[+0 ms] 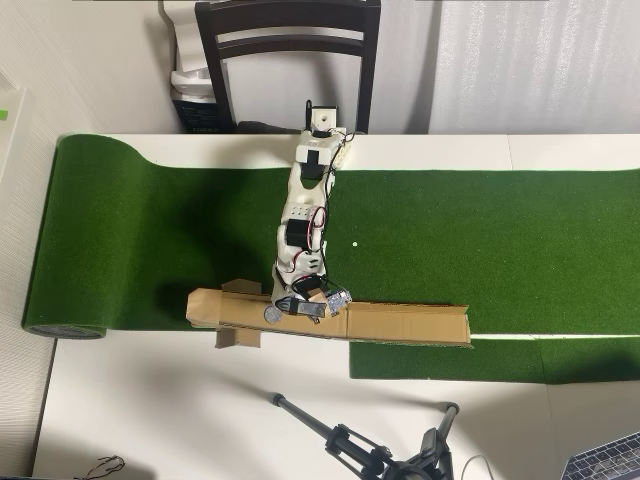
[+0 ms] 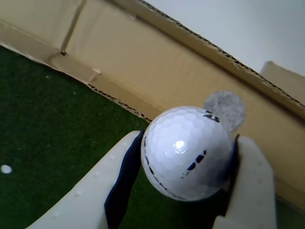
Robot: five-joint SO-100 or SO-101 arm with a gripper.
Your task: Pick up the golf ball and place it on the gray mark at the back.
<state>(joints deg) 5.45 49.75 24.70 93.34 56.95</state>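
Wrist view: the pincer [image 2: 188, 183] is clamping the golf ball [image 2: 187, 151] between its two pale fingers [image 2: 250, 186], one on each side, so the ball is sitting firmly and showing its dimples and dark print.
Ball's place: it is hanging in the grip just in front of the gray mark [image 2: 228, 107], which is peeking out behind its upper right edge; whether ball and mark are touching, I cannot tell from this angle.
Mark's place: it is lying on the cardboard strip [image 2: 157, 62], not on the turf.
Overhead view: the arm [image 1: 305, 205] is reaching from its base by the chair [image 1: 288, 45] across the green mat [image 1: 150, 230] to the cardboard strip [image 1: 400, 322], because that is where the target is sitting.
Pincer from above: the pincer [image 1: 300, 305] is hovering over the strip; the ball itself is too small and hidden there to pick out.
Other marks: a tiny white dot [image 1: 354, 243] is lying on the mat, apart from the action.
Counter: the counter [image 1: 150, 420] is carrying mat, strip and arm.
Stage, as I judge it: carrying is nearly over; lowering and letting go are remaining.
Risk: the ball may be rolling off once freed.
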